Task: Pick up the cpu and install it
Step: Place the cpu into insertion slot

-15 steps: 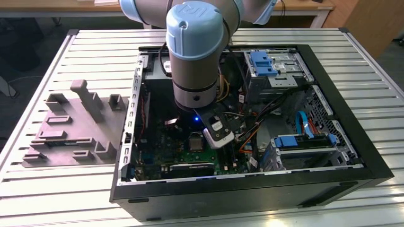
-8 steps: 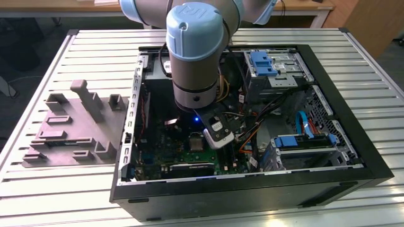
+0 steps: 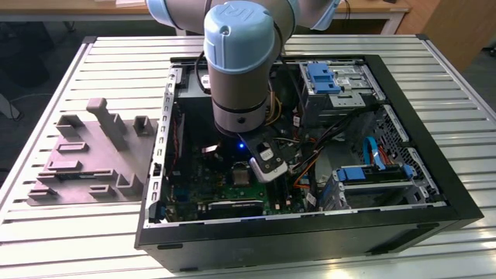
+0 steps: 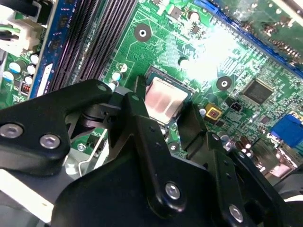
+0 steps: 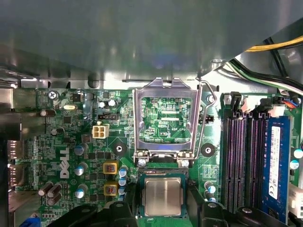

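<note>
Cpu low over the motherboard socket, just beside the flipped-open metal load frame, its edges pinched by the closed claw, inside the open computer case on the counter.

- The case lies open on top, and the arm reaches down through that opening to the board.
- Cables cross just to the exterior view's right of the arm, with a drive cage beyond them.
- Beside the gripper, the socket's hinged metal frame is flipped open, with its wire lever alongside.
- Memory slots flank one side of the socket and capacitors the other.
- A grey metal wall overhangs the board past the frame.
</note>
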Available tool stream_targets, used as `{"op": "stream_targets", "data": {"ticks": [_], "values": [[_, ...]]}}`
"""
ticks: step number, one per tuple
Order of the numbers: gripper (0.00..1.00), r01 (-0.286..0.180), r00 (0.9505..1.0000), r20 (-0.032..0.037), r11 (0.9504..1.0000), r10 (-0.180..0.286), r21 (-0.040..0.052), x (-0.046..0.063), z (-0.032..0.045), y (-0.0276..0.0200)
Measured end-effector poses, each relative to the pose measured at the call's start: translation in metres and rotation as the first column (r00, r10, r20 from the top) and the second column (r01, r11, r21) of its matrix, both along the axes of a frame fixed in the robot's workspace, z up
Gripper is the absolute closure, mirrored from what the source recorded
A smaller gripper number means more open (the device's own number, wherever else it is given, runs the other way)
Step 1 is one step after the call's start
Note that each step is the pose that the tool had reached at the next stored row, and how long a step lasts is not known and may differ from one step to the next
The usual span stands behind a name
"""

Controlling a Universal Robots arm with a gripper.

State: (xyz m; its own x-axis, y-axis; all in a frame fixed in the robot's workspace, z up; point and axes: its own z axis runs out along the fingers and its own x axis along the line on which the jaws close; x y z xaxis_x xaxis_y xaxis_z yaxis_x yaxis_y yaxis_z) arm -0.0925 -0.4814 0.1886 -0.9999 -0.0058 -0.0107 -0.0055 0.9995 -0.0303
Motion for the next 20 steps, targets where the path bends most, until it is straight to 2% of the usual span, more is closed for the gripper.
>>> {"op": "stream_targets", "data": {"ticks": [1,2,4,11,13,14,20], "values": [[0.46,0.001,1.0000,-0.0003,1.0000,-0.001,-0.0007,0.0000,0.0003,0.0000],[0.54,0.003,1.0000,-0.0002,1.0000,-0.003,-0.0006,0.0000,0.0003,0.0001],[0.55,0.007,1.0000,-0.0001,1.0000,-0.007,-0.0002,0.0000,0.0001,0.0002],[0.55,0.012,0.9999,0.0002,0.9999,-0.012,0.0001,0.0001,0.0000,0.0003],[0.53,0.012,0.9999,0.0003,0.9999,-0.012,0.0004,0.0002,-0.0001,0.0003],[0.47,0.012,0.9999,0.0002,0.9999,-0.012,0.0003,0.0002,-0.0001,0.0003],[0.47,0.012,0.9999,-0.0002,0.9999,-0.012,0.0004,0.0001,0.0006,0.0002]]}}
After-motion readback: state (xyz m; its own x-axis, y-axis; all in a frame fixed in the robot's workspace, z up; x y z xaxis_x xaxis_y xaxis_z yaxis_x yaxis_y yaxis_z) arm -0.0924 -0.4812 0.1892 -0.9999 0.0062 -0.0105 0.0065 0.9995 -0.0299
